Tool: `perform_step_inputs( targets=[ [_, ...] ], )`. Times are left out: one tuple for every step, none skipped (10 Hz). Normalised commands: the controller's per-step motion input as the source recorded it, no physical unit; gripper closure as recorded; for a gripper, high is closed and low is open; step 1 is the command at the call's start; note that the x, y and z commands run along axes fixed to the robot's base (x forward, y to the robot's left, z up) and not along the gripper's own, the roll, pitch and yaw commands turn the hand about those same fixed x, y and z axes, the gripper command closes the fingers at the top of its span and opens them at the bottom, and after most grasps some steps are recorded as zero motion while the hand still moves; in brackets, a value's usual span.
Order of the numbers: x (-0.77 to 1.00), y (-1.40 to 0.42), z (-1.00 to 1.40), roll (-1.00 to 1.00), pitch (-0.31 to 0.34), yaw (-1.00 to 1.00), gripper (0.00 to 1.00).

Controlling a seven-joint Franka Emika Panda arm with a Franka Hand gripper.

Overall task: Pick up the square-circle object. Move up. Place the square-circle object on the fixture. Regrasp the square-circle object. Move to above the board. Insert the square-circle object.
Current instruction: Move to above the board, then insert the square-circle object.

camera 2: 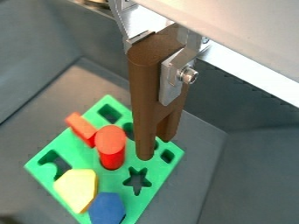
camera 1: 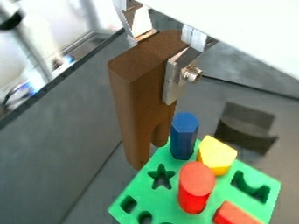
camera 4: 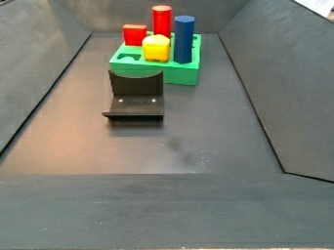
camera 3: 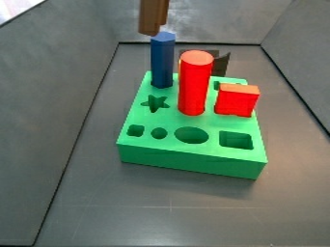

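Observation:
My gripper (camera 1: 158, 52) is shut on the square-circle object (camera 1: 138, 96), a dark brown peg that hangs upright from the silver fingers (camera 1: 181, 74). The peg is in the air above the bright green board (camera 1: 146, 197). In a wrist view its lower end (camera 2: 152, 131) is over the board's holes near the star hole (camera 2: 138, 181). In a side view only the peg's lower part (camera 3: 153, 13) shows, at the top edge above the blue peg (camera 3: 162, 60). The black fixture (camera 4: 136, 98) stands empty on the floor in front of the board (camera 4: 183, 70).
Standing in the board are a blue peg (camera 1: 184, 136), a yellow piece (camera 1: 216, 154), a red cylinder (camera 3: 195, 83) and a red cube (camera 3: 237, 99). Round, oval and square holes (camera 3: 234, 141) are open along its near side. Sloping grey walls (camera 4: 39, 88) ring the floor.

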Motion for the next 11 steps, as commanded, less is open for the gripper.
perform_step_inputs(
  targets=[
    [-0.05,0.01,0.0,0.01,-0.287,0.78,1.0],
    [-0.05,0.01,0.0,0.02,-0.225,0.54,1.0],
    [-0.04,0.01,0.0,0.02,-0.151,0.28,1.0],
    [0.0,0.0,-0.17,0.0,-0.031,-1.0,1.0],
    [0.0,0.0,-0.17,0.0,-0.031,-1.0,1.0],
    [0.0,0.0,-0.16,0.0,-0.026,-1.0,1.0],
    [0.0,0.0,-0.16,0.0,-0.02,-1.0,1.0],
    [0.0,0.0,-0.15,0.0,-0.019,-1.0,1.0],
    [0.0,0.0,-0.17,0.0,-0.029,-1.0,1.0],
    [0.0,0.0,-0.21,0.0,-0.04,-1.0,1.0],
    [0.0,-0.07,-0.34,0.0,-0.097,-1.0,1.0]
  ],
)
